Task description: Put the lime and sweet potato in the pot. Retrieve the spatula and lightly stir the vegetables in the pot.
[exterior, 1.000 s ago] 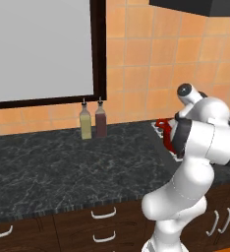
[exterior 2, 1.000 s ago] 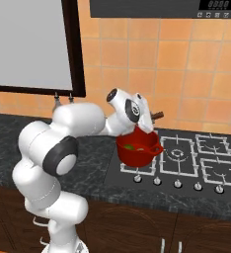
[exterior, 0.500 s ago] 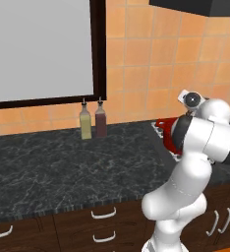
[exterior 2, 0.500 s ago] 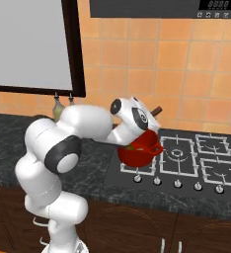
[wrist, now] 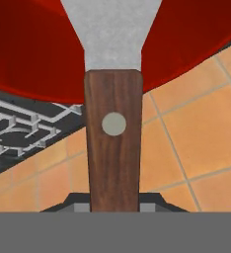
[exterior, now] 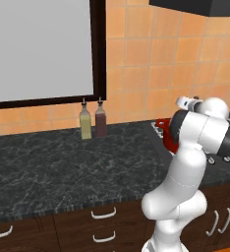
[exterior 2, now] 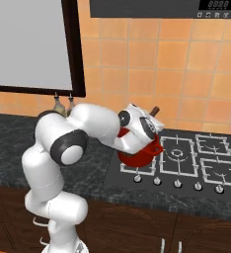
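We see two bottles [exterior: 93, 119] at the counter's [exterior: 63, 167] back edge; rightward, our arm bends over the pot [exterior 2: 139, 157] on the hob's [exterior 2: 186, 158] left corner, gripper [wrist: 115, 207] clamped on the spatula [wrist: 113, 143], blade inside the pot.

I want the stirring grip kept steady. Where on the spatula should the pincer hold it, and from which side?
On the straight brown handle, from its broad flat face, square to the handle, which is how the pincer holds it; the flat blade then reaches into the pot.
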